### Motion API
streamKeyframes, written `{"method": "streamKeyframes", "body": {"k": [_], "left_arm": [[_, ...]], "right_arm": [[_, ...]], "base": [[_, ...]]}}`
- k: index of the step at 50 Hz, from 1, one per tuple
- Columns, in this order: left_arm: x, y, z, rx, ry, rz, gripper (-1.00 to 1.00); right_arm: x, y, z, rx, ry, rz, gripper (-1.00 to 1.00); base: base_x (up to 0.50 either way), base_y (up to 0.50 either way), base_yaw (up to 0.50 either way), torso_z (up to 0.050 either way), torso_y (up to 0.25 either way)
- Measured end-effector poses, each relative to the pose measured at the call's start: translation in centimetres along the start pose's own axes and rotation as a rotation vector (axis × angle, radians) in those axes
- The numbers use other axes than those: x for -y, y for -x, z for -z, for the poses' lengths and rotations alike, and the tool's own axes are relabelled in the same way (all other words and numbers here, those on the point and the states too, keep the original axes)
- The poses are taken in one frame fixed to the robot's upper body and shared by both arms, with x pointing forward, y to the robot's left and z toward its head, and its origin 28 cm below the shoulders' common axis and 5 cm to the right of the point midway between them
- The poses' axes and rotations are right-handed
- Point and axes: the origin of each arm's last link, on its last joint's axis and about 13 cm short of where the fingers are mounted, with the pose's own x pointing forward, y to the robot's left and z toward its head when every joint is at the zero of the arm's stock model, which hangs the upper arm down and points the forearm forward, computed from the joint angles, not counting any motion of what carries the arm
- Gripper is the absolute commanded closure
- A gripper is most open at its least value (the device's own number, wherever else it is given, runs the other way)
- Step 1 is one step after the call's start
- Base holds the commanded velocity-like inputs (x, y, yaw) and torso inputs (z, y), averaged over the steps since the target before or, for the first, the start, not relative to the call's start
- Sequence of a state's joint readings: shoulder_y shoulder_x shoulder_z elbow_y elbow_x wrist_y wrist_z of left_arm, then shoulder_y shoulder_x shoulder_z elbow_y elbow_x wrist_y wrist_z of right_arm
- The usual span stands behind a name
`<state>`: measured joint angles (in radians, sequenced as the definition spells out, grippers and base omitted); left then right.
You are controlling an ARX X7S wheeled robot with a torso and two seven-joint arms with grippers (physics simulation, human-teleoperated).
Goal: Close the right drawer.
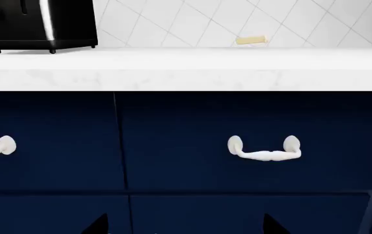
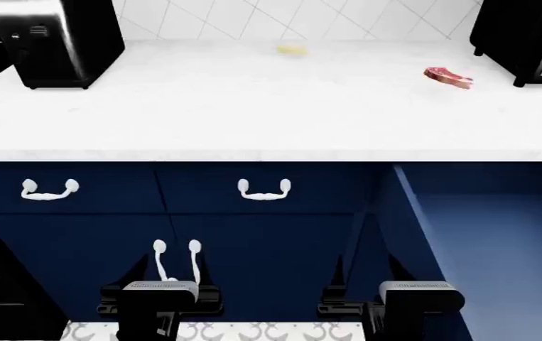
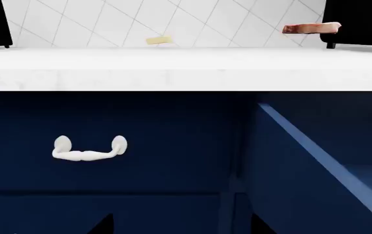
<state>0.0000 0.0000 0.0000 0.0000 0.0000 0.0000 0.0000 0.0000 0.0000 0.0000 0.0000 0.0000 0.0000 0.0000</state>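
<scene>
Now, at the far left of the head view, a black toaster stands on the white counter, close to the tiled wall. Below it, two shut navy drawers carry white curved handles, a left handle and a middle handle. Lower down, the left gripper hangs before the cabinet doors, whose upright white handles show between its spread, empty fingers. The right gripper sits level with it, also spread wide and holding nothing, just beside the outer wall of the right drawer. That drawer stands pulled out at the far right, its blue inside open to view. Above it a piece of raw meat hangs in the air just over the counter, with a black appliance at the corner.
</scene>
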Motion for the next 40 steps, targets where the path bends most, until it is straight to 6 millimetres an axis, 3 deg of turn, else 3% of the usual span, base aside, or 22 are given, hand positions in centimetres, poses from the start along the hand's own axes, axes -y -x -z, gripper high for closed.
{"method": "streamKeyframes", "body": {"k": [28,34,40], "left_arm": [[-0.1,0.0,-0.2,0.006,-0.003,0.001,-1.00],[-0.2,-0.1,-1.9,0.032,-0.017,0.016,-1.00],[-0.6,-0.4,-5.3,0.085,-0.027,0.021,-1.00]], "right_arm": [[0.0,0.0,-0.1,0.000,-0.003,0.006,-1.00],[0.0,-0.1,-2.0,0.020,0.010,0.010,-1.00],[-0.1,-0.5,-5.8,0.046,0.040,0.005,-1.00]], "base": [[0.00,0.00,0.00,0.000,0.000],[0.00,0.00,0.00,0.000,0.000],[0.00,0.00,0.00,0.000,0.000]]}}
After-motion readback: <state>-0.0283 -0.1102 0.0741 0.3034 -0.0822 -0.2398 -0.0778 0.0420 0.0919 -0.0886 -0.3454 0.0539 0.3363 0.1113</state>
